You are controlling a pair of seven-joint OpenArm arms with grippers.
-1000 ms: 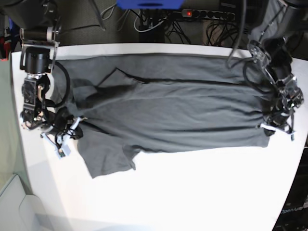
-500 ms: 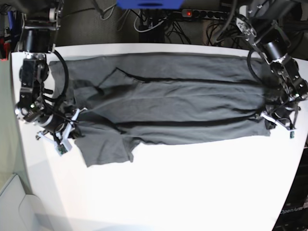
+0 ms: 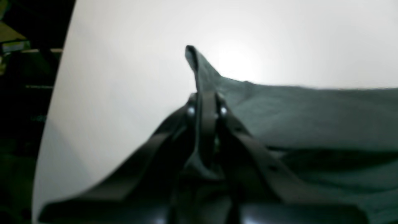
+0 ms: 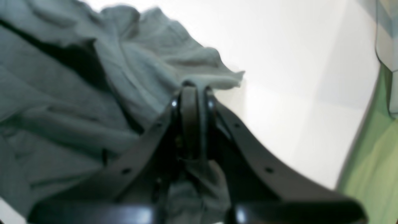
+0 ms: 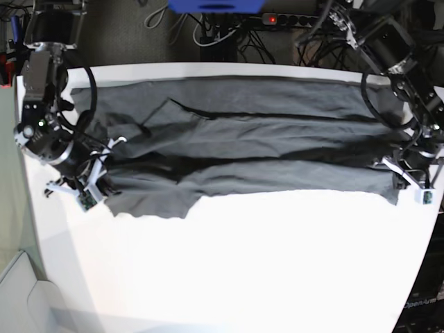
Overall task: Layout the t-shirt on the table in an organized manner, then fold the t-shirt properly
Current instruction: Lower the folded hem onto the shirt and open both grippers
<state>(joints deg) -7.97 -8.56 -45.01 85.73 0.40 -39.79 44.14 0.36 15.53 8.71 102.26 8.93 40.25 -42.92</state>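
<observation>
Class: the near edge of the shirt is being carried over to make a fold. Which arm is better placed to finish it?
Neither alone: the left gripper pinches the t-shirt at its hem end, the right gripper at its sleeve end, so both should move together.

White table (image 5: 250, 270) with rounded corners is being viewed from above; its matte top is filling most of the base view. The dark grey t-shirt (image 5: 243, 146) is being carried on the far half, stretched lengthwise from side to side, with long dark creases running along it. Its far edge is lying close to the table's far rim. The near half is being left bare.
</observation>
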